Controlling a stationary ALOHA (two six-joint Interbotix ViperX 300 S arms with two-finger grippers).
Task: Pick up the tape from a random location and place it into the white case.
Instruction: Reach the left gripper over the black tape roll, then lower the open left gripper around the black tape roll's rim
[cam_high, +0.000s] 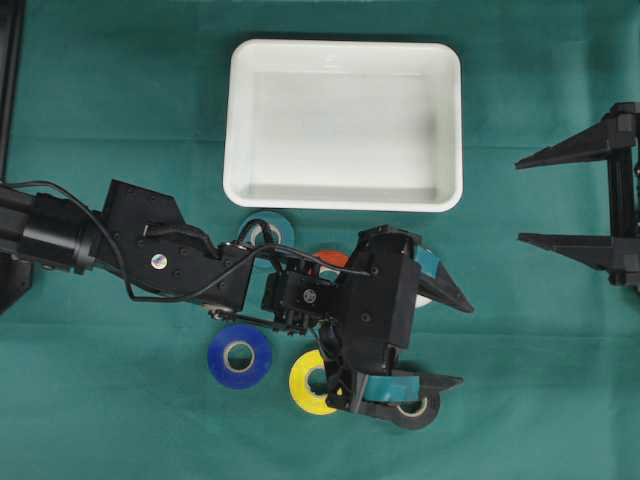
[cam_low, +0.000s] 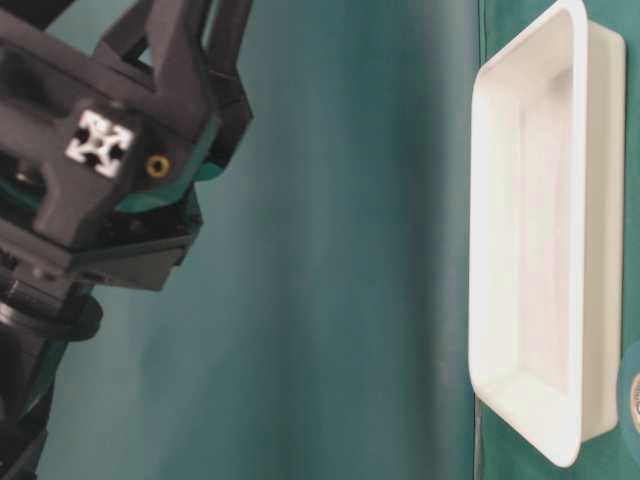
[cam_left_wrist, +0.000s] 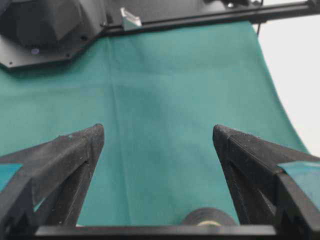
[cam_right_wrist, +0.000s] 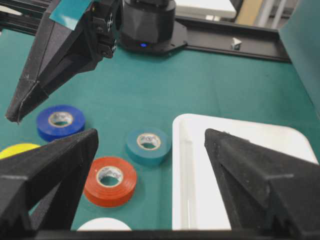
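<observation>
We see the left end effector (cam_high: 445, 340) reaching across the middle of the green counter (cam_high: 120, 110), its jaws spread wide and gripping nothing; one fingertip lies over a white tape roll (cam_high: 424, 298), the other over a black tape roll (cam_high: 415, 408), which also shows at the bottom edge of the left wrist view between the open fingers (cam_left_wrist: 80, 150). The right end effector (cam_high: 520, 200) sits at the right edge of the overhead view — equally released, nothing between its jaws.

The tape rolls lie scattered on the counter just in front of the white case (cam_high: 345, 125), all outside it: a blue roll (cam_high: 240, 356) and a yellow roll (cam_high: 311, 382) side by side, a teal roll (cam_high: 268, 232) closest to the case's rim, and a red-orange roll (cam_high: 331, 259) largely hidden under the left arm in the overhead view but plain in the right wrist view, just beside the teal one; the case itself holds nothing — its floor shows bare white.
</observation>
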